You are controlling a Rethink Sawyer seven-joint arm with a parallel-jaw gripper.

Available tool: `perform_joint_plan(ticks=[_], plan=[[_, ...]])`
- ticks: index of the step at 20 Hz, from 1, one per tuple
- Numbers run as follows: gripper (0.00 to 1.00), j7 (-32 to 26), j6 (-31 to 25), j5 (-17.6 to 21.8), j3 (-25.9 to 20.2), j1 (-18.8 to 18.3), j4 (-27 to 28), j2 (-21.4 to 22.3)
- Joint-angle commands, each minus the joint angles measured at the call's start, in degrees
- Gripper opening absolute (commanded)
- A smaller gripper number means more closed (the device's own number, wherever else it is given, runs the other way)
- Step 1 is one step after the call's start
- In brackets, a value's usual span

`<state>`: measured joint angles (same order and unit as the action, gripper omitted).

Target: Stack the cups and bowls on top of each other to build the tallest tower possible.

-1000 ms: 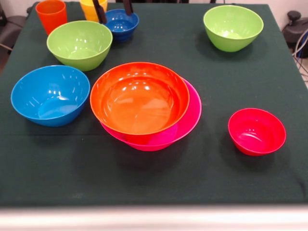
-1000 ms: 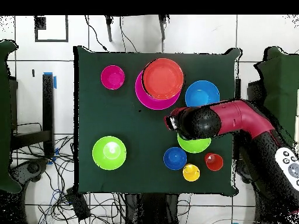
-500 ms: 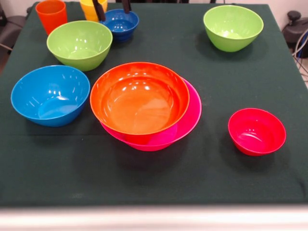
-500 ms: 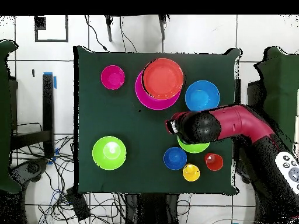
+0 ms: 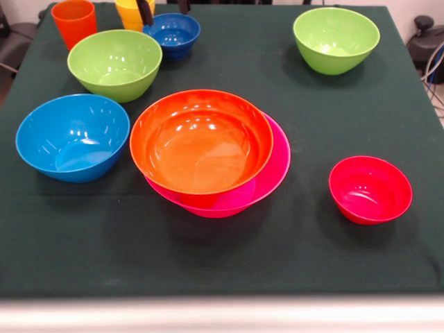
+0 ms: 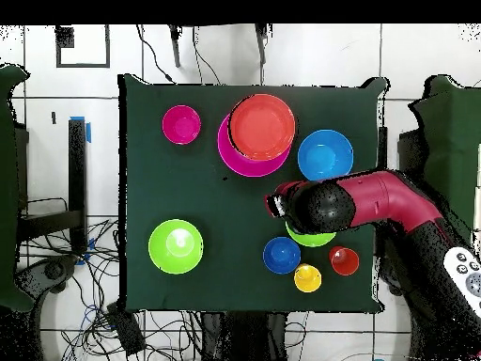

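Lime bowls number two, cups two visible; the tool hangs unclenched, holding nothing.

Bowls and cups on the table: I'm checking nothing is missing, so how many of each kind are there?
Bowls: 7 (pink, orange, two green, light blue, dark blue, red)
Cups: 2 (orange, yellow)
Total: 9

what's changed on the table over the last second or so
Only the arm moved: in the overhead view it slid toward the robot's base, covering more of the lime green bowl, and in the front view its gripper tips rose at the top edge. Nothing was grasped or released. All bowls and cups stayed put.
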<state>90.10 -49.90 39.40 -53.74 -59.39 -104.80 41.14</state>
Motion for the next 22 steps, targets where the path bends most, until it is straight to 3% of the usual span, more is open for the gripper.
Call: perform_joint_plan(ticks=[1,5,12,16,20,22], plan=[[1.00,6.2,5.9,0.5,6.0,2.4,-4.2,-0.9],[1.00,8.6,9.0,2.2,9.3,2.0,-5.4,-2.7],[1.00,7.2,9.8,2.8,13.3,3.2,-4.4,-1.6],[1.00,6.8,11.1,2.7,15.4,3.9,-3.7,-3.4],[1.00,6.0,14.6,2.8,16.8,1.9,-4.4,-4.8],[1.00,5.2,13.8,1.0,17.3,0.1,-5.4,-5.7]])
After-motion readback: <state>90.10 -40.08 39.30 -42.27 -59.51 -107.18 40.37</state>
